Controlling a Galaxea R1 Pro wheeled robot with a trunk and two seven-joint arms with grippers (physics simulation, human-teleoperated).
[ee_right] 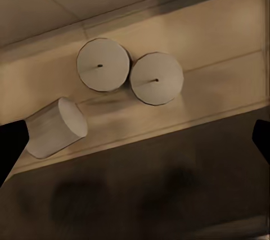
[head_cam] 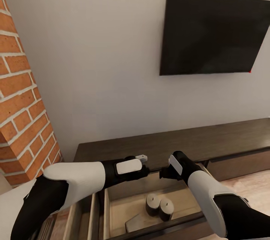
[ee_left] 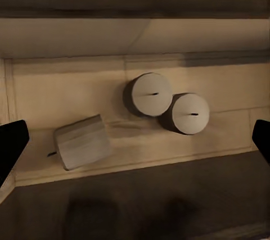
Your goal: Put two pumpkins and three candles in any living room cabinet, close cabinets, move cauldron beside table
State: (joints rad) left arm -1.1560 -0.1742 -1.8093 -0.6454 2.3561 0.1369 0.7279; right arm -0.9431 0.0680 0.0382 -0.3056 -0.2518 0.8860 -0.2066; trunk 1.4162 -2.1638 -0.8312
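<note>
The dark-brown cabinet (head_cam: 210,139) runs along the wall, and one of its drawers (head_cam: 119,210) is pulled out under my arms. Two candles (head_cam: 153,203) (head_cam: 166,208) stand upright and touching inside it. A third candle (ee_left: 83,141) lies on its side beside them. My left gripper (head_cam: 145,165) and right gripper (head_cam: 165,173) hover close together above the drawer, both open and empty. In the left wrist view the gripper (ee_left: 135,144) has its dark fingertips (ee_left: 11,144) at the frame's edges. The right gripper (ee_right: 135,141) looks down on the same candles (ee_right: 103,64) (ee_right: 157,78) (ee_right: 56,127). The pumpkins, cauldron and table are out of view.
A brick fireplace (head_cam: 18,112) rises at the left. A black TV (head_cam: 213,34) hangs on the pale wall above the cabinet. A second pulled-out drawer edge (head_cam: 80,213) sits left of the open one. Light wood floor (head_cam: 255,187) lies at the right.
</note>
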